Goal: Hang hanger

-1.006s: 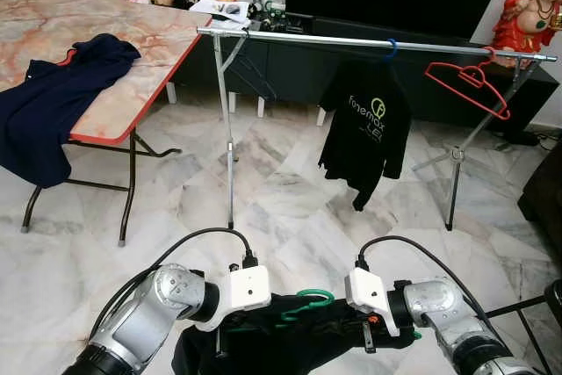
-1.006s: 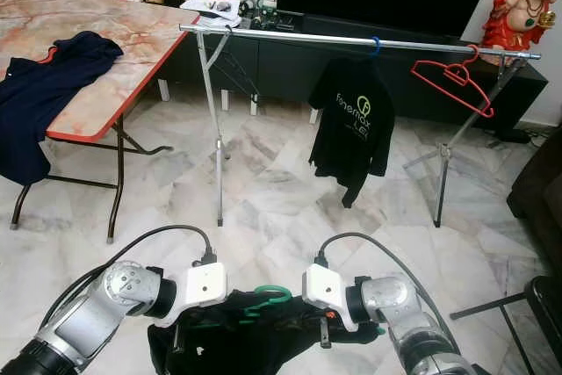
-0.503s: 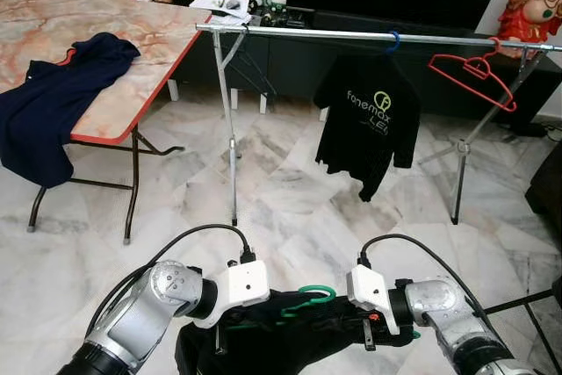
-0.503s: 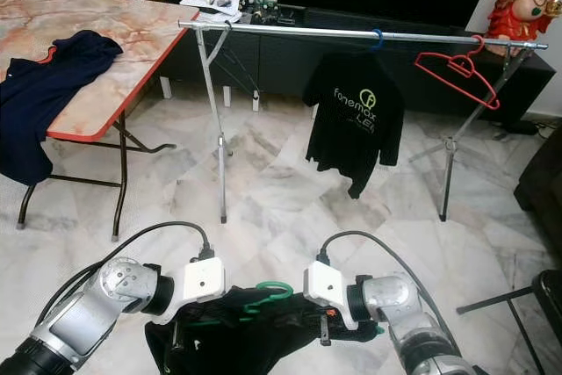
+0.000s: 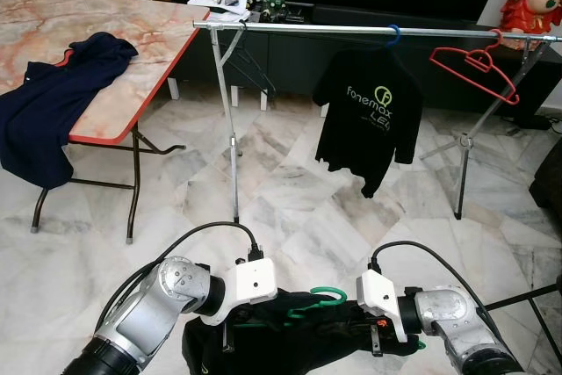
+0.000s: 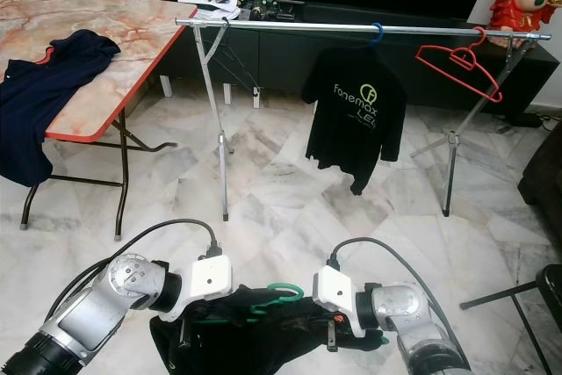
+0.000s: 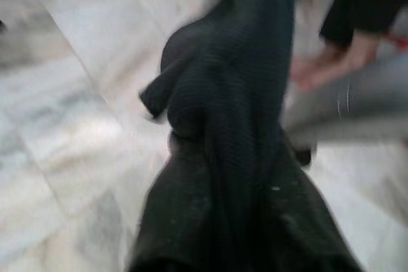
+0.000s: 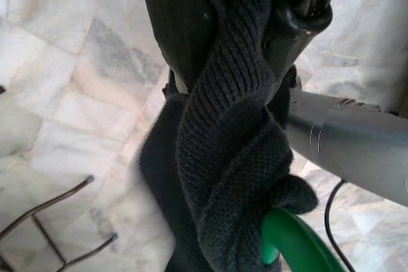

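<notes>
Hanger (image 5: 309,299) green, garment (image 8: 236,176) knitted.

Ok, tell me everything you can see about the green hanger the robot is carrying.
The green hanger looks like smooth plastic. Its curved hook pokes up between the two wrists, and the rest is covered by a dark knitted garment draped on it. It is held low over the marble floor, roughly level, with the left gripper and right gripper clamped on the cloth at either end. In the right wrist view a green section emerges from the bunched knit.
</notes>
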Controlling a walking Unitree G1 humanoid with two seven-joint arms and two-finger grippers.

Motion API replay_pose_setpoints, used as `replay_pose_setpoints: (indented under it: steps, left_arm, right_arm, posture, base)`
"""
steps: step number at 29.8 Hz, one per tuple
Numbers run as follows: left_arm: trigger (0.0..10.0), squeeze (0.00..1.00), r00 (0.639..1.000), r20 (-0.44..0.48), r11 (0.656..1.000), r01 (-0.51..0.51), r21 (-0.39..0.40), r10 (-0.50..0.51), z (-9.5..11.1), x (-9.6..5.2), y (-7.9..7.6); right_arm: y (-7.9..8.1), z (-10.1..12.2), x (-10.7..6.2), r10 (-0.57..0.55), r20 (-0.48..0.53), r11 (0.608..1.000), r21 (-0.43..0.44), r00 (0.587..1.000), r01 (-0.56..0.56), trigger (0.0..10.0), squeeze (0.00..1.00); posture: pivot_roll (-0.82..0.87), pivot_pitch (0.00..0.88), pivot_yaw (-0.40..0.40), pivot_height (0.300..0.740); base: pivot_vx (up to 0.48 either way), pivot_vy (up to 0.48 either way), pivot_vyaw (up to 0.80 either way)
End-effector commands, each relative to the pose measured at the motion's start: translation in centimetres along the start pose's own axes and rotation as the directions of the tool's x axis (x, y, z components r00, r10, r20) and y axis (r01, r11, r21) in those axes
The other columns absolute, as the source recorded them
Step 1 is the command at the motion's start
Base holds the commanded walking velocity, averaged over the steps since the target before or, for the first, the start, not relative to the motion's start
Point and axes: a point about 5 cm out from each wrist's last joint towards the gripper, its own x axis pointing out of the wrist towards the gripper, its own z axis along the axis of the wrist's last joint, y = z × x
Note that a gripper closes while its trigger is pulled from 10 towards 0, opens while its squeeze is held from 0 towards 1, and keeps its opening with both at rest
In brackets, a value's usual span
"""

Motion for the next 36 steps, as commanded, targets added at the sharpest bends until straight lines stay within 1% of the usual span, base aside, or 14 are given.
replay_pose_setpoints:
  steps: [1, 9, 12, 16, 17, 18, 21, 22, 23, 24, 28, 30, 33, 36]
  left_arm:
    - [10.0, 1.0, 1.0, 0.024, 1.0, -0.013, 0.0, 0.013, 0.4, -0.7, 0.3]
    - [10.0, 1.0, 1.0, 0.003, 1.0, -0.024, -0.006, 0.024, -0.2, -1.8, 0.3]
    - [10.0, 1.0, 0.999, -0.033, 0.999, -0.043, -0.017, 0.042, -1.0, -2.3, 0.3]
    - [10.0, 1.0, 0.997, -0.044, 0.998, -0.058, -0.021, 0.057, -1.3, -2.5, 0.3]
    - [10.0, 1.0, 0.996, -0.05, 0.997, -0.069, -0.026, 0.067, -1.6, -2.5, 0.3]
    - [10.0, 1.0, 0.987, -0.083, 0.99, -0.138, -0.016, 0.136, -2.7, -2.3, 0.5]
    - [10.0, 1.0, 0.977, -0.103, 0.981, -0.191, -0.017, 0.188, -3.4, -2.1, 0.6]
    - [10.0, 0.13, 0.967, -0.106, 0.971, -0.236, -0.026, 0.232, -3.8, -2.0, 0.8]
    - [10.0, 0.0, 0.938, -0.121, 0.941, -0.333, -0.056, 0.325, -4.5, -1.6, 1.2]
    - [10.0, 0.0, 0.938, -0.121, 0.941, -0.333, -0.056, 0.325, -4.5, -1.6, 1.2]
    - [10.0, 0.0, 0.898, -0.16, 0.9, -0.427, -0.087, 0.41, -5.3, -0.9, 1.4]
    - [10.0, 0.0, 0.857, -0.224, 0.857, -0.498, -0.133, 0.464, -6.5, 0.1, 1.4]
    - [10.0, 0.0, 0.83, -0.268, 0.823, -0.541, -0.176, 0.488, -7.4, 0.8, 1.4]
    - [10.0, 0.0, 0.833, -0.296, 0.811, -0.537, -0.23, 0.468, -7.6, 1.7, 0.9]
  right_arm:
    - [-0.3, 0.1, -0.1, -0.005, -0.019, 1.0, -0.009, 1.0, 0.005, 0.0, 0.0]
    - [-0.3, -0.6, -0.7, -0.034, -0.115, 0.998, -0.047, 0.993, 0.028, 0.0, 0.0]
    - [-0.6, -1.0, -1.1, -0.103, -0.158, 0.993, -0.072, 0.982, 0.093, 0.0, 0.0]
    - [-1.1, -1.0, -1.5, -0.168, -0.148, 0.985, -0.073, 0.975, 0.158, 0.0, 0.0]
    - [-1.2, -0.9, -1.6, -0.192, -0.139, 0.981, -0.071, 0.972, 0.183, 0.0, 0.0]
    - [-1.5, -1.0, -1.9, -0.244, -0.125, 0.97, -0.054, 0.962, 0.239, 0.0, 0.0]
    - [-1.6, -1.0, -2.1, -0.273, -0.119, 0.962, -0.05, 0.955, 0.269, 0.0, 0.0]
    - [-1.6, -1.1, -2.1, -0.285, -0.116, 0.959, -0.044, 0.952, 0.281, 0.0, 0.0]
    - [-1.5, -1.3, -2.2, -0.3, -0.109, 0.954, -0.037, 0.948, 0.298, 0.0, 0.0]
    - [-1.5, -1.3, -2.2, -0.3, -0.109, 0.954, -0.037, 0.948, 0.298, 0.0, 0.0]
    - [-1.6, -1.1, -2.2, -0.317, -0.098, 0.948, -0.043, 0.943, 0.315, 0.0, 0.0]
    - [-2.0, -0.7, -2.2, -0.335, -0.083, 0.942, -0.05, 0.938, 0.332, 0.0, 0.0]
    - [-2.1, -0.4, -2.0, -0.334, -0.074, 0.942, -0.059, 0.94, 0.331, 0.0, 0.0]
    - [-2.2, -0.1, -1.9, -0.327, -0.07, 0.944, -0.074, 0.942, 0.322, 0.0, 0.0]
  posture:
    - [0.07, 0.089, -0.071, 0.74]
    - [0.06, 0.069, -0.073, 0.74]
    - [0.04, 0.06, -0.072, 0.74]
    - [0.04, 0.053, -0.072, 0.74]
    - [0.04, 0.052, -0.072, 0.74]
    - [0.04, 0.046, -0.07, 0.74]
    - [0.03, 0.042, -0.07, 0.74]
    - [0.03, 0.037, -0.066, 0.74]
    - [0.03, 0.037, -0.063, 0.74]
    - [0.03, 0.037, -0.063, 0.74]
    - [0.03, 0.043, -0.056, 0.74]
    - [0.02, 0.048, -0.054, 0.74]
    - [0.02, 0.051, -0.055, 0.74]
    - [0.01, 0.057, -0.062, 0.74]
  base:
    - [0.0, 0.0, 0.0]
    - [0.0, 0.0, 0.0]
    - [0.0, 0.0, 0.0]
    - [0.0, 0.0, 0.0]
    - [0.0, 0.0, 0.0]
    - [0.0, 0.0, 0.0]
    - [0.0, 0.0, 0.0]
    - [0.0, 0.0, 0.0]
    - [0.0, 0.0, 0.0]
    - [0.0, 0.0, 0.0]
    - [0.0, 0.0, 0.0]
    - [0.0, 0.0, 0.0]
    - [0.0, 0.0, 0.0]
    - [0.0, 0.0, 0.0]
